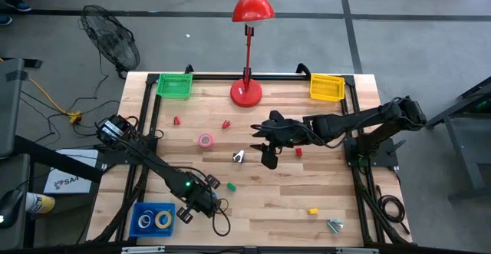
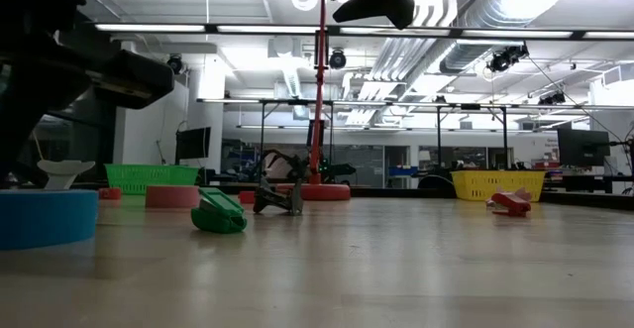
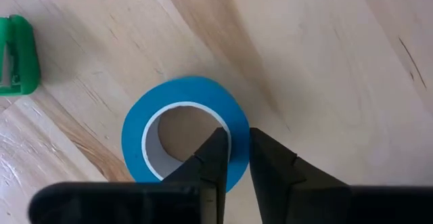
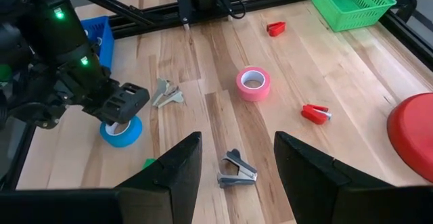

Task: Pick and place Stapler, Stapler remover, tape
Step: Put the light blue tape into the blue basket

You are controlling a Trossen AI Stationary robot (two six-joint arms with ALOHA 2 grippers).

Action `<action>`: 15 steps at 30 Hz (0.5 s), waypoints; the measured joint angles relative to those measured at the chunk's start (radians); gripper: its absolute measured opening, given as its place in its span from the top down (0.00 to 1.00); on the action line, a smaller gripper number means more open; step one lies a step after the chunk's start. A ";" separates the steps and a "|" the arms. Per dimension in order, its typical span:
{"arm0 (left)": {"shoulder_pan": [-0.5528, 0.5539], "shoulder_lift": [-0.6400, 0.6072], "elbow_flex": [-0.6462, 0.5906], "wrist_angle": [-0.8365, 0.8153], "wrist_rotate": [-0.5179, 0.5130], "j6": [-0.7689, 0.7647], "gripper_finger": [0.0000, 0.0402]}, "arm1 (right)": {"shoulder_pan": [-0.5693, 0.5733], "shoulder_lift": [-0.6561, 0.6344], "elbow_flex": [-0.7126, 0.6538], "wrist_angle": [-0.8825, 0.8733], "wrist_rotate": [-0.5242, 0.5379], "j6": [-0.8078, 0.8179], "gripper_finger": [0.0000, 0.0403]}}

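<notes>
Left hand (image 3: 233,158): low over the near-left part of the table, its two dark fingers astride the wall of the blue tape roll, one finger inside the core hole and one outside.
Blue tape roll (image 3: 184,129): lying flat on the wood, pale core showing, beside the blue bin; in the right wrist view it sits under the left hand (image 4: 122,130).
Right hand (image 4: 233,160): raised above the middle of the table, fingers spread apart and holding nothing.
Pink tape roll (image 1: 205,140): flat on the table, left of centre, well apart from both hands.
Yellow tape roll (image 1: 163,219): inside the blue bin (image 1: 136,212) at the near-left corner, next to a white ring.
Metal staple remover (image 4: 237,168): on the wood just beneath the right hand, not touched.
Green stapler (image 3: 16,55): small, lying near the blue tape roll.
Red staplers (image 4: 315,113): small, scattered over the far half of the table.
Green basket (image 1: 175,85): far-left corner of the table.
Yellow basket (image 1: 327,87): far-right corner.
Red lamp (image 1: 247,91): base standing at the far edge, between the two baskets.
Table (image 1: 307,177): pale wooden planks.
</notes>
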 joint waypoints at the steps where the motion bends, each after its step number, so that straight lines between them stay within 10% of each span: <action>1: 0.000 0.000 0.000 0.000 0.000 -0.005 0.89 | 0.000 0.000 0.000 0.000 0.000 0.000 0.56; 15: 0.000 -0.067 0.000 -0.026 0.075 -0.209 0.96 | 0.000 0.000 0.000 -0.032 -0.006 -0.006 0.56</action>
